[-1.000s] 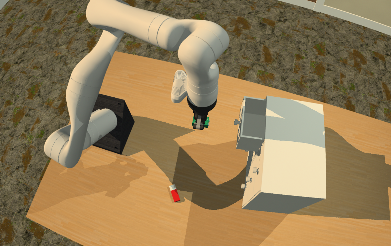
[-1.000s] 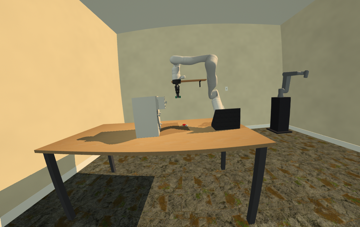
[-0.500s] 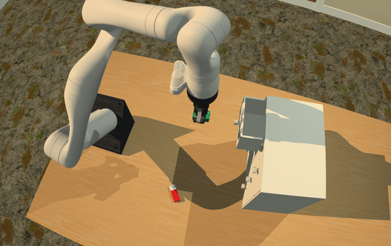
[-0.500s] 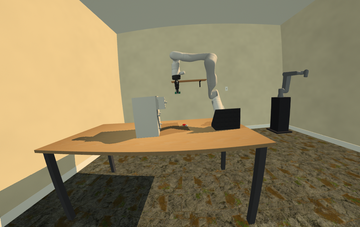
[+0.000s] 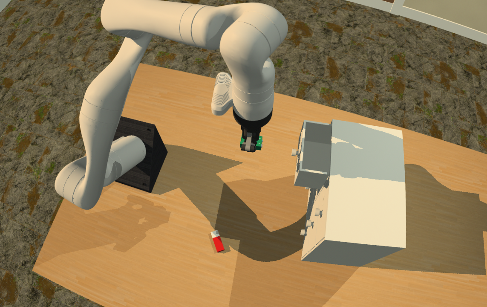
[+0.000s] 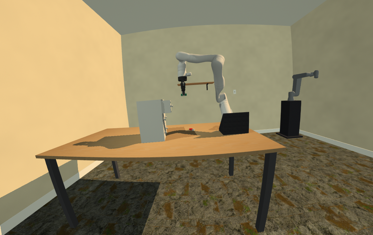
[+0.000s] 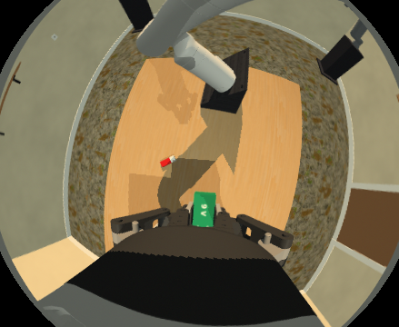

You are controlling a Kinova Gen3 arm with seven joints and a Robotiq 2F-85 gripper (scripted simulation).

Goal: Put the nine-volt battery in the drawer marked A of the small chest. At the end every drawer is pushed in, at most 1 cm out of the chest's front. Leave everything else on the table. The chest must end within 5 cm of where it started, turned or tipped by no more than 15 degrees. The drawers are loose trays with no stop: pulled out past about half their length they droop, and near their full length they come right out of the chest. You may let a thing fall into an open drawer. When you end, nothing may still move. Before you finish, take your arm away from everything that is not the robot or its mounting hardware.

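Note:
My gripper (image 5: 251, 145) points down and is shut on a green nine-volt battery (image 5: 259, 142), high above the table. The battery also shows between the fingers in the wrist view (image 7: 203, 210) and in the exterior view (image 6: 183, 94). The small white chest (image 5: 355, 190) stands to the right of the gripper. Its top drawer (image 5: 312, 152) is pulled partly out and looks empty. The gripper is to the left of that drawer and higher than the chest's top (image 6: 152, 119). The lower drawers with their knobs (image 5: 315, 212) are pushed in. I cannot read any drawer letters.
A red and white small block (image 5: 217, 241) lies on the table near the front, left of the chest. The arm's black base block (image 5: 141, 154) stands at the table's left. A second arm on a black pedestal (image 6: 290, 117) stands off the table.

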